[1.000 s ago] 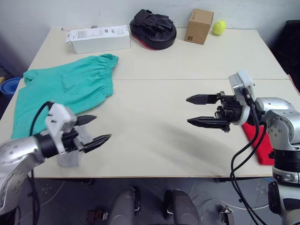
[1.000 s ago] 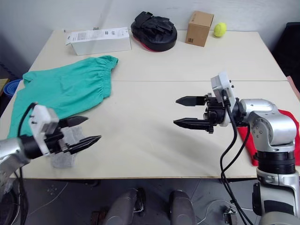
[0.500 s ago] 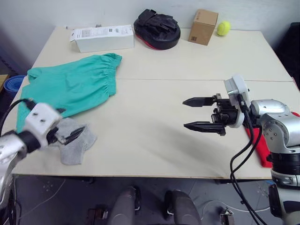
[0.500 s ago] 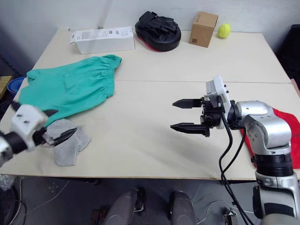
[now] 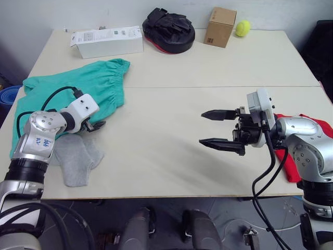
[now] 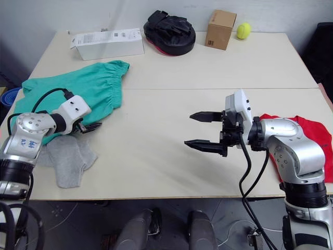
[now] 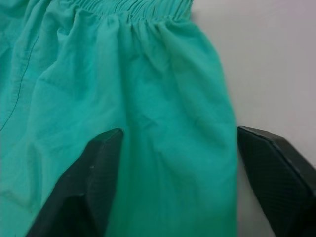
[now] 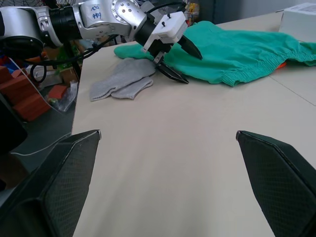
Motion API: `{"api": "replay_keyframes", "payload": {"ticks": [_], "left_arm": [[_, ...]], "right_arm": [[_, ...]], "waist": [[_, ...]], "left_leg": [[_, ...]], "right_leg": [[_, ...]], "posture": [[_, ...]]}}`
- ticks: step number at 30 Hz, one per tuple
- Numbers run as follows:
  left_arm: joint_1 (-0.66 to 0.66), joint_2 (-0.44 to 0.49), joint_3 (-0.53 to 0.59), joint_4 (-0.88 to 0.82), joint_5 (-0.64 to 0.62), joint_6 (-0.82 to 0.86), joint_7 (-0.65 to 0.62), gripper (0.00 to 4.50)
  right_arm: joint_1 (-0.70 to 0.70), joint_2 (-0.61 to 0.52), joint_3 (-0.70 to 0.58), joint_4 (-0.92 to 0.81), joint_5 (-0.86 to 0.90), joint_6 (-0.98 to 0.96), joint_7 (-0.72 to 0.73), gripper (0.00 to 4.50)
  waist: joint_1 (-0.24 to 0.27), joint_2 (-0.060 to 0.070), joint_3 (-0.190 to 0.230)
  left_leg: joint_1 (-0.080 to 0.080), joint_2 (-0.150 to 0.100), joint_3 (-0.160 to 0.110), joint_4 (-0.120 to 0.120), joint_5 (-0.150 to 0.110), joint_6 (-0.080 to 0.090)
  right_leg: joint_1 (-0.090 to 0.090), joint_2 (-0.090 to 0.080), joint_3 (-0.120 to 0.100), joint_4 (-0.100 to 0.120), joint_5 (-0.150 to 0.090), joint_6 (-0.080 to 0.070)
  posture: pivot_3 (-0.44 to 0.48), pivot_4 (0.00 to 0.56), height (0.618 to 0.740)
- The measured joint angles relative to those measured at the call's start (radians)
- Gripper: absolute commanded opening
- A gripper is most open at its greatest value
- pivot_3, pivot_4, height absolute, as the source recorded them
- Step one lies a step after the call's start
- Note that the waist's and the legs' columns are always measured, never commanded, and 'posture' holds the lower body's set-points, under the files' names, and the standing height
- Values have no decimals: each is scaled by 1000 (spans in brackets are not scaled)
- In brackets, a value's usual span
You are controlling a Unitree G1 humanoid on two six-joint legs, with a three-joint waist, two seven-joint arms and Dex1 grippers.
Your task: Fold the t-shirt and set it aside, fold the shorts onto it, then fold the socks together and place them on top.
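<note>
The teal-green shorts (image 5: pixel 73 89) lie spread flat at the table's left side. My left gripper (image 5: pixel 97 125) is open at their near right hem, and in the left wrist view its fingers (image 7: pixel 97 168) straddle the green cloth (image 7: pixel 163 123). The grey socks (image 5: pixel 77 159) lie together just in front of the shorts, near the front edge. My right gripper (image 5: pixel 202 128) hovers open and holds nothing over bare table right of centre. The red t-shirt (image 6: pixel 312 130) lies at the table's right edge, partly hidden behind my right arm.
Along the far edge stand a white carton (image 5: pixel 106 41), a black padded mitt (image 5: pixel 169 28), a brown cardboard box (image 5: pixel 219 27) and a yellow-green tennis ball (image 5: pixel 241 27). A blue object (image 5: pixel 7 97) sits off the table's left edge.
My left arm has swung from above the socks at the front edge up to the shorts' hem. My right gripper has drifted a little leftward, still open. The camera also shifted.
</note>
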State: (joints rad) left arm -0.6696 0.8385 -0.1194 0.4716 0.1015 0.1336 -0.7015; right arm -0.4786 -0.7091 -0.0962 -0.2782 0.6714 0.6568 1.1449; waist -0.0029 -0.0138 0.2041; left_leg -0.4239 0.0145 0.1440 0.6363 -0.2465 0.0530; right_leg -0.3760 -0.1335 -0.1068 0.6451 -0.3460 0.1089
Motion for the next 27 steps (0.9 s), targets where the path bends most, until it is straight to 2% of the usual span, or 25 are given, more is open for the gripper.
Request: {"api": "replay_keyframes", "payload": {"ticks": [5,8,9,14,18,21,27], "left_arm": [[-50,-40,-14,113,21,-84,-1,1238],[-51,-50,-9,116,11,-89,-37,230],[-47,-52,-8,103,4,-86,-53,16],[6,-76,-8,-84,-53,-54,-165,16],[26,-104,-23,-310,-106,10,-253,16],[15,-124,-75,-453,-123,77,-311,16],[-26,-134,-142,-510,-116,130,-376,16]], "right_arm": [[20,0,-2,-16,11,-1,-30,4500],[30,-6,-5,-18,16,-2,-39,4500],[35,-10,-10,-20,17,-2,-40,4500],[62,-35,-31,-30,20,-3,-39,4500],[106,-53,-31,-36,21,-5,-30,4500],[118,-62,-34,-52,27,-4,-34,4500],[144,-73,-57,-69,40,-3,-49,4500]], "waist": [[3,0,0],[3,0,0],[4,0,0],[2,-1,0],[2,-1,0],[2,-1,0],[2,-1,0]], "left_leg": [[2,0,0,0,0,0],[1,0,0,1,0,0],[1,0,0,1,0,0],[0,0,0,2,0,1],[-1,0,0,2,0,1],[-1,0,0,4,0,1],[-1,1,0,8,-1,1]], "right_leg": [[0,-1,0,2,0,0],[0,-1,0,2,0,0],[0,-1,0,2,0,0],[0,-1,0,3,1,0],[1,0,0,3,1,0],[1,0,1,1,1,0],[1,1,1,2,1,0]], "posture": [[0,150,740],[0,150,740],[0,150,740],[0,150,740],[0,150,740],[0,150,740],[0,150,740]]}}
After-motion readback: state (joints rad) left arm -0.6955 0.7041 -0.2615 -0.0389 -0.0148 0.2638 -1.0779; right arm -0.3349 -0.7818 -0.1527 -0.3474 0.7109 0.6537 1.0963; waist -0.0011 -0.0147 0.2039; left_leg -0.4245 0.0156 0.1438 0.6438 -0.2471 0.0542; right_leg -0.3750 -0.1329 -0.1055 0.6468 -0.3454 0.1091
